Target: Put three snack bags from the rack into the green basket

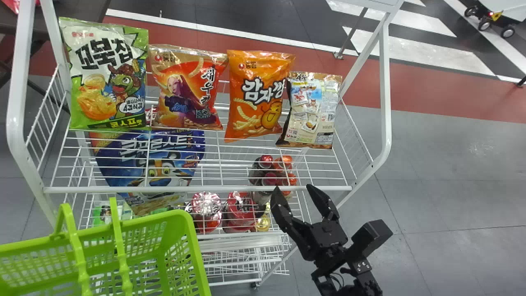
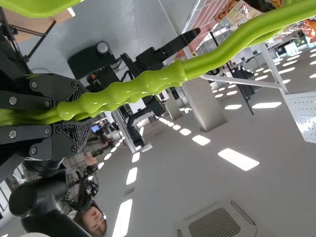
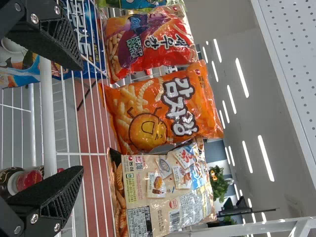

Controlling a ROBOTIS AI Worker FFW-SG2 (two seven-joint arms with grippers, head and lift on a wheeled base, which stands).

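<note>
Left gripper (image 2: pixel 74 116) pinched on the basket handles (image 2: pixel 143 85); green basket (image 1: pixel 194 246) sits left of the right gripper (image 1: pixel 293 188). Right one's spread, nothing in it, near the front rail (image 1: pixel 197 189). Beyond: orange bag (image 1: pixel 258 96) about centred, beige bag (image 1: pixel 313 111) to its right. I'd clear the rail, straddle orange mid-body, squeeze lightly, lift before swinging left.
</note>
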